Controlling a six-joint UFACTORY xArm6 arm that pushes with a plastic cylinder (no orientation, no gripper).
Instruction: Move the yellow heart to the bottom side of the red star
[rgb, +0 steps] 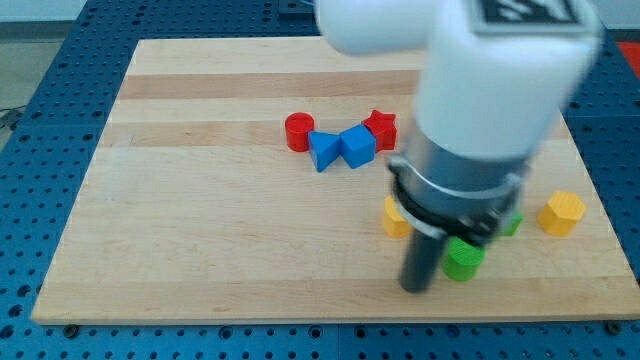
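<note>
The red star (380, 127) lies right of the board's middle, touching a blue block (357, 146). A yellow block (394, 217), likely the yellow heart, shows only in part below it, mostly hidden behind my arm. My tip (417, 288) rests on the board near the view's bottom, just below and right of that yellow block and just left of a green block (463, 259).
A red cylinder (298, 131) and a second blue block (323, 150) lie left of the star. A yellow hexagon block (563, 212) sits near the board's right edge. Another green block (512, 224) peeks out behind my arm. The wooden board (200, 230) ends close below my tip.
</note>
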